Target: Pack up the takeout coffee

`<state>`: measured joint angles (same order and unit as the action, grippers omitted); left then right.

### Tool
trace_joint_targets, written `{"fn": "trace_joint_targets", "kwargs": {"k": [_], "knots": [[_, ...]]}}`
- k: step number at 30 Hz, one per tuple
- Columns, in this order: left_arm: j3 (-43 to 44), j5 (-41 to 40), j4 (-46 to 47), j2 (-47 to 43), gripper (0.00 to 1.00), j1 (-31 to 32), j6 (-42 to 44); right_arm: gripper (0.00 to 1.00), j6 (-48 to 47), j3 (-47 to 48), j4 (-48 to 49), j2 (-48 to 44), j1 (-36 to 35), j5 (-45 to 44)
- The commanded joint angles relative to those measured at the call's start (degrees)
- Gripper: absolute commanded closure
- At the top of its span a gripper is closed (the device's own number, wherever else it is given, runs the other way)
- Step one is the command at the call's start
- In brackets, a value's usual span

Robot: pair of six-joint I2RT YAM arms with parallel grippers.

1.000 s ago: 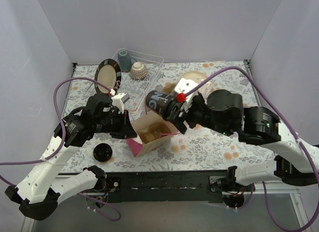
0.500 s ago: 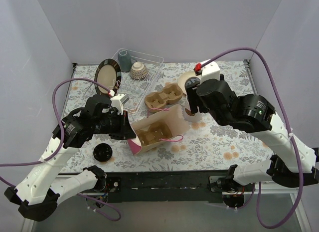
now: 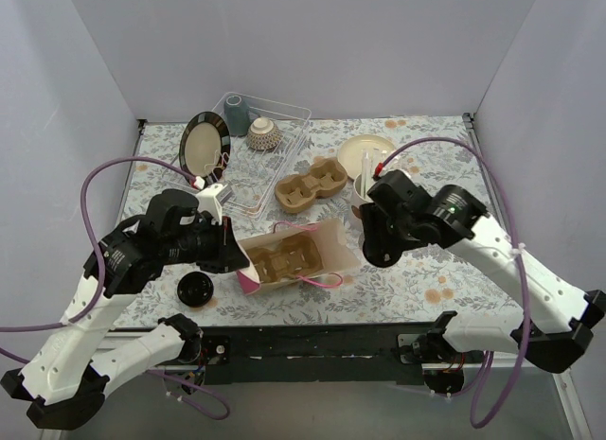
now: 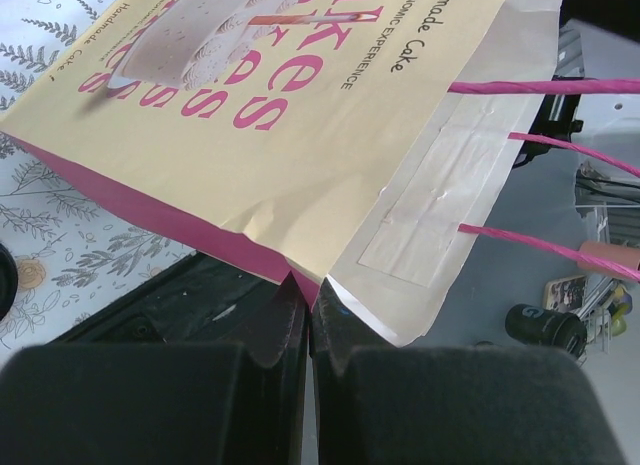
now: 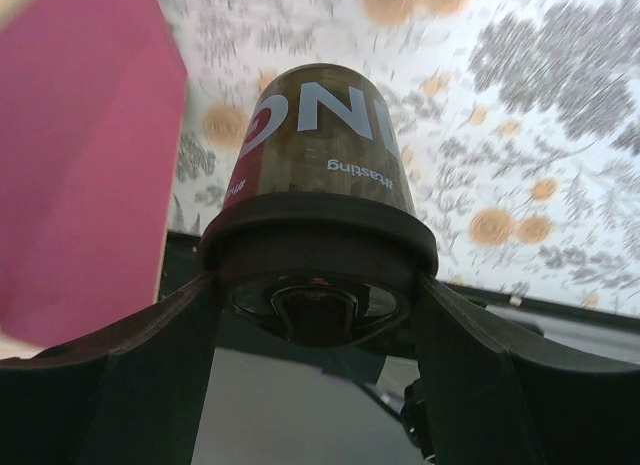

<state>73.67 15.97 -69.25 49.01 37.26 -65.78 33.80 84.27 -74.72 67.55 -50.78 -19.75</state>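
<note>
Right pincer (image 5: 320, 285) gripping the coffee cup (image 5: 320, 135) (left pincer (image 4: 308, 297) pinches the bag (image 4: 250, 135)) has swung down.

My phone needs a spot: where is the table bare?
Bare: the far right corner beside the beige plate, and the near right edge beyond the paper bag. Crowded: the far left, around the dish rack and cup carrier.

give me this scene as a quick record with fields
left gripper: shut on the rim of the paper bag
right gripper: shut on takeout coffee cup
bag: open, cardboard carrier inside, no cups seen in it
spare carrier: behind the bag, empty
loose lid: left of the bag
</note>
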Motion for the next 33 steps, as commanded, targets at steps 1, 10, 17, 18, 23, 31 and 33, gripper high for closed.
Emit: {"fn": "trace_joint_targets", "kwargs": {"k": [1,10,17,18,23,31,33], "knots": [[1.65,-0.94,-1.14,-1.03,1.0,0.19,0.12,0.6,2.59,-5.76,0.01,1.88,2.09,11.91],[3.49,-2.25,-2.11,-0.41,1.0,0.19,2.06,0.55,0.39,-13.51,1.94,5.13,4.82,14.12],[4.47,-1.64,-1.85,0.47,0.97,0.19,2.76,0.48,-0.93,-19.4,7.57,6.37,6.57,13.42],[4.47,-1.64,-1.94,0.56,0.97,0.19,2.76,0.46,-0.93,-19.84,7.74,6.98,6.75,13.07],[4.2,-1.03,-2.11,0.47,0.96,0.19,2.94,0.32,-1.19,-20.02,8.36,9.09,6.75,11.4],[2.1,0.03,-1.85,-0.85,0.94,0.19,0.65,0.17,-1.37,-20.02,8.8,8.92,6.84,8.68],[1.31,0.03,-1.67,-1.03,0.93,0.19,-0.13,0.14,-1.89,-20.28,9.32,8.83,6.84,7.97]]}}
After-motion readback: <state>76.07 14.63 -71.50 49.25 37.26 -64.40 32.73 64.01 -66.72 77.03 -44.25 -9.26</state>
